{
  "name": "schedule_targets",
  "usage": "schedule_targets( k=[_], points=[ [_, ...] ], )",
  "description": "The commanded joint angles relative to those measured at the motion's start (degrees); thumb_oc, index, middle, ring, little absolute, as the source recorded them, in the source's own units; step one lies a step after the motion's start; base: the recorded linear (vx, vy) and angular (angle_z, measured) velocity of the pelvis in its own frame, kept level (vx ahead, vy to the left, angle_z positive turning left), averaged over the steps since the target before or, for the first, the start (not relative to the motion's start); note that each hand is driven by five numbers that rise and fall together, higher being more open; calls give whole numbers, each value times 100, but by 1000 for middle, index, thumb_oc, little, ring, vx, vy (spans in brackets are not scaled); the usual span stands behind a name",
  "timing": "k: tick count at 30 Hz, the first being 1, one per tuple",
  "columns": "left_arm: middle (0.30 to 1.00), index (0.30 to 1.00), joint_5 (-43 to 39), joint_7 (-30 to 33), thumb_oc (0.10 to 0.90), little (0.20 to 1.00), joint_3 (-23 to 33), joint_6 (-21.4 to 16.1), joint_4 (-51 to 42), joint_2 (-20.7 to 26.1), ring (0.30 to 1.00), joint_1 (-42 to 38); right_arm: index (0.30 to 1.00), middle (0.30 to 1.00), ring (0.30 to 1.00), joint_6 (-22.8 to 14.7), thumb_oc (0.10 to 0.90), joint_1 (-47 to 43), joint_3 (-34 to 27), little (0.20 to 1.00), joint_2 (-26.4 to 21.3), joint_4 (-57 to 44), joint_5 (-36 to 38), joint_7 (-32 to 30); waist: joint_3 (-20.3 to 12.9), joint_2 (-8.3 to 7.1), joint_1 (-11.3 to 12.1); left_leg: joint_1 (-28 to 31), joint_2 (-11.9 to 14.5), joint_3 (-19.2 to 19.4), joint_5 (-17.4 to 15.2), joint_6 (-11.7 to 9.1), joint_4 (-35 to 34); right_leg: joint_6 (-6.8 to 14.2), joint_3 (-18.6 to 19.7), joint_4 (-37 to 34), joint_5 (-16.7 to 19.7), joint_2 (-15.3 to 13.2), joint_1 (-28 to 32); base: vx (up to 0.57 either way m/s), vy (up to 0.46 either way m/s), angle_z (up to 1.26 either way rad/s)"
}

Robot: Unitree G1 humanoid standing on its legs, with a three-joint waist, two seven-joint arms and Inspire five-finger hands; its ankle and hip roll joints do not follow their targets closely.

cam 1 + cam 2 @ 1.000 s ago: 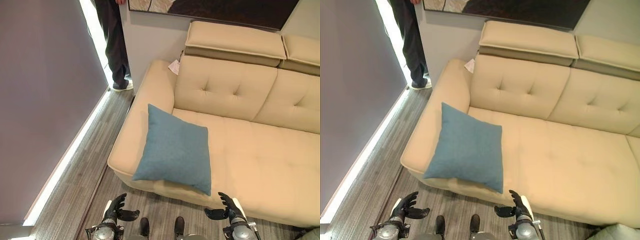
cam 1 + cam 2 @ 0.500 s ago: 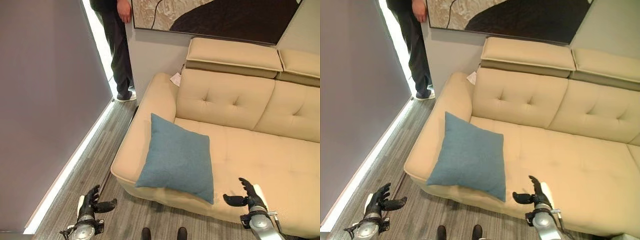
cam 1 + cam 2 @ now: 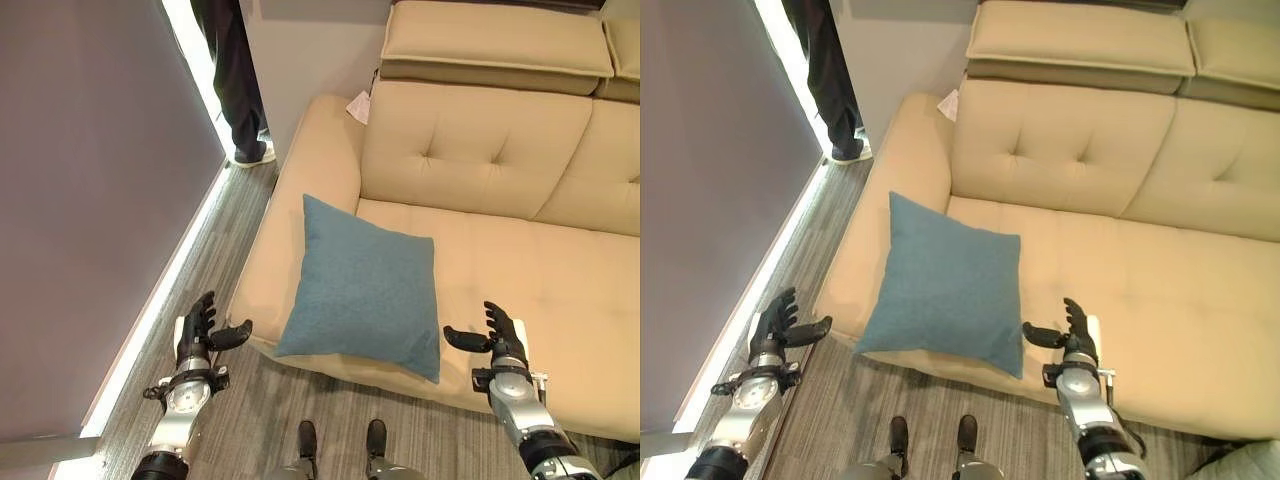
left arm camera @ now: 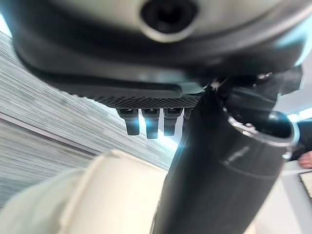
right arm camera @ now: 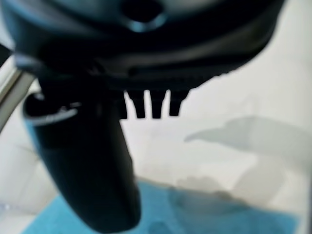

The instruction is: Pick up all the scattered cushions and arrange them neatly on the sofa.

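At the lower left, the left hand (image 3: 203, 332) is raised beside the sofa's front corner, fingers straight and thumb spread, holding nothing. At the lower right, the right hand (image 3: 498, 335) is posed likewise over the seat edge, empty. Between them, the square blue fabric cushion (image 3: 363, 286) lies flat on the beige tufted leather sofa (image 3: 520, 270). A person's dark trouser legs (image 3: 232, 70) stand at upper left.

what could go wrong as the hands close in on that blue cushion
The blue cushion lies flat at the sofa's front edge, its near corner overhanging, so a one-sided push could tip it onto the floor. The left hand is off the sofa's end, apart from the cushion, while the right hand is beside it; an uneven squeeze may skew it. A person stands nearby.
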Motion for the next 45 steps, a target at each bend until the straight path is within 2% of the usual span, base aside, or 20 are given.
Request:
schedule_targets(
  k=[1, 6, 13, 20, 26, 27, 28, 29, 35, 45],
  points=[
    [900, 900, -15, 206, 800, 900, -55, -701, -364, 211, 900, -826, 900, 900, 900, -491, 800, -744, -4, 900, -31, 12, 391, -319, 129, -237, 7, -28, -118, 76, -504, -245, 10, 485, 47, 73, -538, -172, 121, -22, -19, 6],
    [900, 900, 76, 151, 800, 900, -650, -730, -509, 238, 900, -1597, 900, 900, 900, -522, 800, -1416, 227, 900, 4, 627, 896, -224, 271, -130, 37, -415, -133, 56, -354, -317, 10, 461, 50, 73, -462, -167, -235, -9, -16, 2],
    [900, 900, 249, 70, 800, 900, -1137, -649, -472, 211, 900, -2094, 900, 900, 900, -538, 800, -1826, 365, 900, 196, 1108, 1314, -81, 338, -22, 61, -608, -145, 68, -298, -370, 10, 476, 59, 73, -429, -177, -416, 0, 0, 0],
    [900, 900, 328, -37, 800, 900, -1636, -525, -30, -151, 900, -2271, 900, 900, 900, -620, 800, -2001, 629, 900, 654, 1162, 1569, 45, 437, 68, 55, -623, -155, 86, -272, -382, 10, 485, 62, 73, -428, -182, -428, 0, 0, 0],
    [900, 900, 209, -173, 800, 900, -1882, -431, 287, -414, 900, -2242, 900, 900, 900, -679, 800, -2021, 793, 900, 916, 997, 1707, 172, 493, 81, 18, -581, -153, 93, -274, -381, 10, 485, 65, 73, -441, -187, -392, 0, 0, 0],
    [662, 662, 148, -238, 642, 662, -1943, -402, 335, -461, 662, -2202, 300, 300, 300, -719, 400, -2011, 833, 300, 990, 866, 1785, 239, 509, 80, -2, -560, -157, 100, -283, -379, 10, 483, 73, 73, -440, -184, -377, 0, 0, 0],
    [458, 458, 147, -239, 505, 458, -1944, -402, 335, -460, 458, -2200, 300, 300, 300, -718, 400, -2007, 833, 300, 991, 863, 1785, 237, 508, 80, -2, -558, -157, 100, -284, -379, 10, 483, 73, 73, -441, -184, -375, 0, 0, 0],
    [300, 300, 70, -262, 400, 300, -1939, -402, 280, -473, 300, -2207, 300, 300, 300, -783, 400, -2008, 823, 300, 1017, 698, 1902, 290, 517, 72, -14, -536, -155, 114, -288, -383, 10, 483, 68, 73, -446, -185, -354, 0, 0, 0],
    [300, 300, -58, -234, 400, 300, -1808, -407, 104, -450, 300, -2149, 300, 300, 300, -889, 400, -1847, 815, 300, 1043, 181, 1971, 389, 534, 50, -37, -443, -144, 122, -320, -381, 10, 482, 85, 73, -474, -175, -268, 0, 0, 0],
    [300, 300, -5, -402, 400, 300, -1400, -331, -850, -495, 300, -1139, 300, 300, 300, -1032, 400, -395, 637, 300, 984, -1897, 1199, 599, 370, -36, -210, 134, -52, 226, -512, -299, 10, 447, 118, 73, -664, -124, 283, 4, -1, 0]
  ],
)
